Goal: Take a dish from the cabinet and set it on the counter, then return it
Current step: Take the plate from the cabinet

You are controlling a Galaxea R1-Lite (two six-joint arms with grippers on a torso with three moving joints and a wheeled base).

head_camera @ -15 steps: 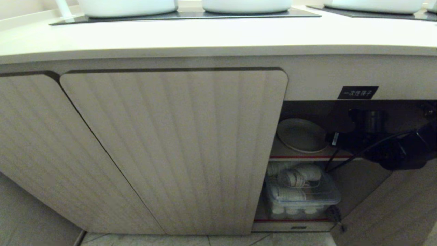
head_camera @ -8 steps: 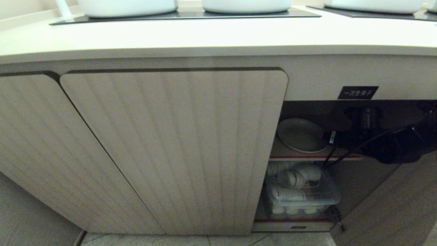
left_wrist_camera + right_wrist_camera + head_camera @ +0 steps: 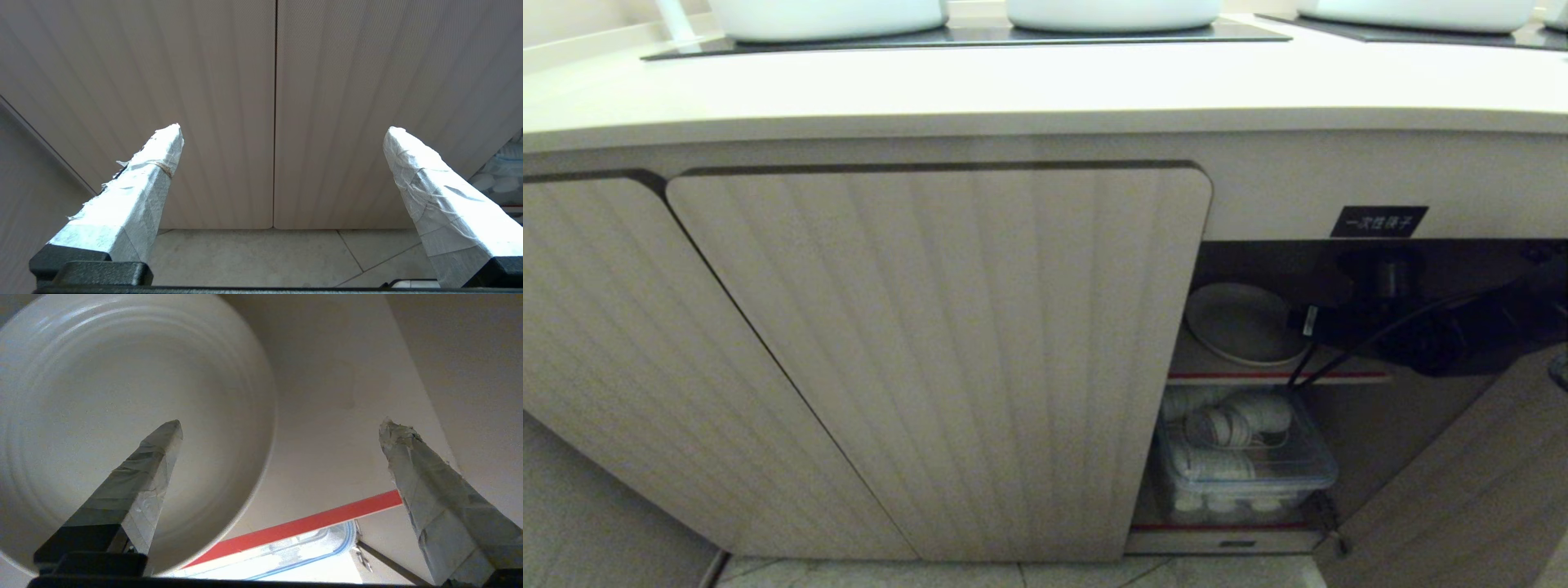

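The dish [image 3: 1241,322], a plain cream-white plate, lies on the inner shelf [image 3: 1258,376] of the cabinet [image 3: 947,343], in the compartment whose door stands open. My right arm [image 3: 1421,335] reaches in from the right, just under the counter [image 3: 1045,82]. In the right wrist view my right gripper [image 3: 282,424] is open. One finger hangs over the dish [image 3: 102,396], the other over bare shelf, and the plate's rim runs between them. My left gripper [image 3: 282,127] is open and empty, low before the shut ribbed doors.
A clear plastic box of white cups [image 3: 1241,465] fills the lower shelf. The open door [image 3: 1462,506] stands at the lower right. A black label [image 3: 1378,221] sits above the opening. White pots [image 3: 1111,12] stand on the black cooktop panel.
My right arm has pushed further into the cabinet, leftward towards the dish. The dish has stayed where it was, and the left arm is still.
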